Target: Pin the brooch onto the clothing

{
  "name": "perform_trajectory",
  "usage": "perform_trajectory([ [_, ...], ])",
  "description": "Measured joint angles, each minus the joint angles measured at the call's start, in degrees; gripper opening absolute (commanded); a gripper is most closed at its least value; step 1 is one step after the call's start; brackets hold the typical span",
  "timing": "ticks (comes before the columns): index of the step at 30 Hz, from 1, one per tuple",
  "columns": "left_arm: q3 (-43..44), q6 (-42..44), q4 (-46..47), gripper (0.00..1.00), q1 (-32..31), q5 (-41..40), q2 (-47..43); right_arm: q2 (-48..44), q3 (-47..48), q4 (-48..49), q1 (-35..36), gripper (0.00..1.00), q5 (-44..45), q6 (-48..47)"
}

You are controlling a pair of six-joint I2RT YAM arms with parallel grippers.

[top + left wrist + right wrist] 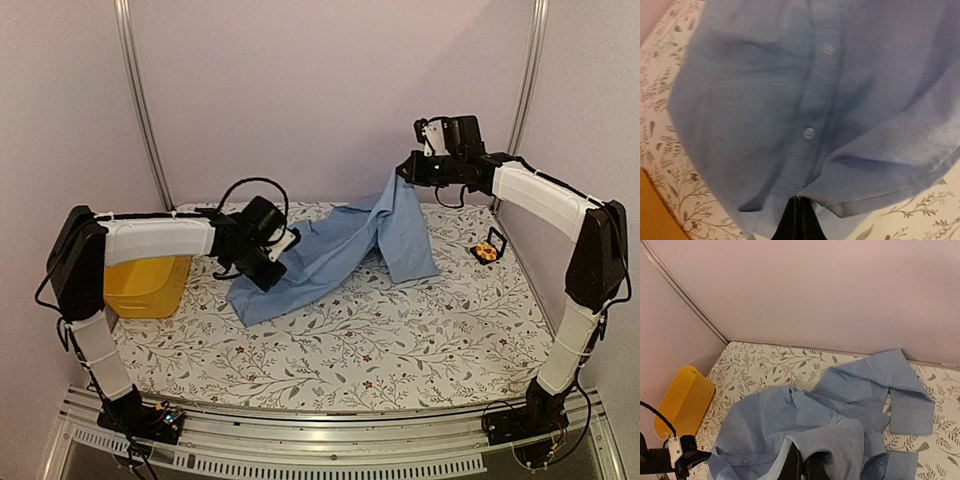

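Left fingers (pixel 799 222) low, right fingers (pixel 797 466) high, both tight on the shirt (pixel 330 255)

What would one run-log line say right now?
left gripper shut on blue shirt | right gripper shut on blue shirt, raised | brooch in black frame, untouched

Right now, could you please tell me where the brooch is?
In the top view, the brooch lies on the table's right side, within a small black frame, just right of the lifted shirt.
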Motion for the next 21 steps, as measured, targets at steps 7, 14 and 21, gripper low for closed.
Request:
perform_trajectory([
  [7, 15.9, 1.4, 4.7, 0.0, 13.5, -12.9, -8.9, 9.4, 22.2, 5.0, 2.3, 0.0, -7.1, -0.3],
  [14, 4.5, -0.7, 5.4, 0.0, 13.0, -15.9, -25.4, -13.9, -16.1, 14.2, 13.0, 0.0, -7.0, -3.9],
  [21, -15.9, -11.1, -0.8, 0.0, 12.3, -11.1, -33.4, -32.4, -51.6, 13.7, 28.8, 0.36, -1.4, 7.6],
])
